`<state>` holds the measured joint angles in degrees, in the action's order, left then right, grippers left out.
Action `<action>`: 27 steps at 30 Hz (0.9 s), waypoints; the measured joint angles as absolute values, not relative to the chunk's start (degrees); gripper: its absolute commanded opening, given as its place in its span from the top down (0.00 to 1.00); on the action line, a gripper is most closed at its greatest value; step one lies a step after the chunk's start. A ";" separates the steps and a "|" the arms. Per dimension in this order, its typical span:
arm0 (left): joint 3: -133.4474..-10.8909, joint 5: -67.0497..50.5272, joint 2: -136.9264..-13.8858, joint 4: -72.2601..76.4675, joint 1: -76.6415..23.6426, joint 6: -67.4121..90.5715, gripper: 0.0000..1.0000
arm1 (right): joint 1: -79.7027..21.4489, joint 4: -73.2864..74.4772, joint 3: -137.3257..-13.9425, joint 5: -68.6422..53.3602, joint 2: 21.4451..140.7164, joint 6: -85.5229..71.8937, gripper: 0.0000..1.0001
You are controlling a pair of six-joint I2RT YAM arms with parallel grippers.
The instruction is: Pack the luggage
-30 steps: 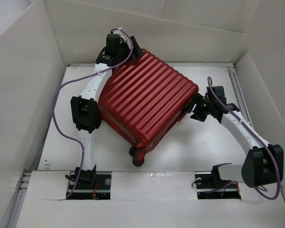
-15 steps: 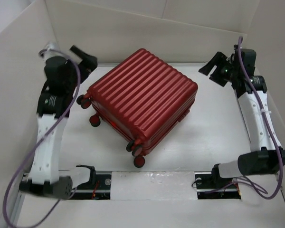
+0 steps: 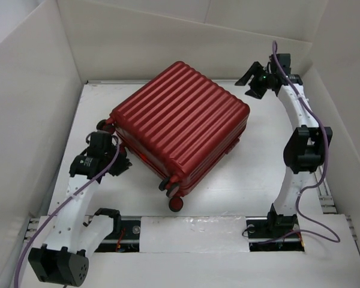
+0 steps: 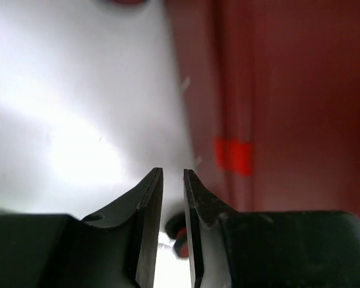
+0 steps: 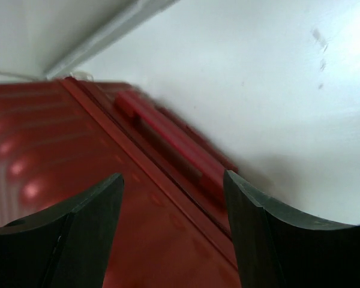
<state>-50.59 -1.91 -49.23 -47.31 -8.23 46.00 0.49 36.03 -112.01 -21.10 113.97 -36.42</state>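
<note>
Closed dark-red luggage (image 3: 183, 123) lying flat.

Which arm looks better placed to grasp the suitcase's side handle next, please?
Right, probably: the right jaws stand open, aimed at the red side handle of the suitcase; the left jaws are nearly closed, low beside its wheels.

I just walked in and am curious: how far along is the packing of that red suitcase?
Done: the luggage lies flat and closed on the table, with no loose items in sight.
In hand: nothing is gripped. The left tool, nearly closed and empty, sits by the wheel side; the right tool hangs open above the side handle.
Left: probably little, though whether the case is fastened cannot be seen.
</note>
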 measured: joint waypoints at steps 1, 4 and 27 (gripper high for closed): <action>-49.23 -3.05 -49.25 -47.42 -8.25 46.28 0.80 | -0.14 35.64 -110.89 -21.54 114.15 -36.25 0.27; -46.11 -7.51 -49.95 -45.17 -8.25 46.85 0.79 | -2.70 35.14 -106.37 -22.65 113.19 -35.42 0.28; -109.38 -2.63 -113.51 -27.49 -9.04 41.56 0.45 | -27.11 38.98 -67.77 -2.68 63.75 -25.87 0.31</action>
<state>-109.38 -2.63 -113.51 -27.49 -9.04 41.56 -27.11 38.98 -67.77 -2.68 63.75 -25.87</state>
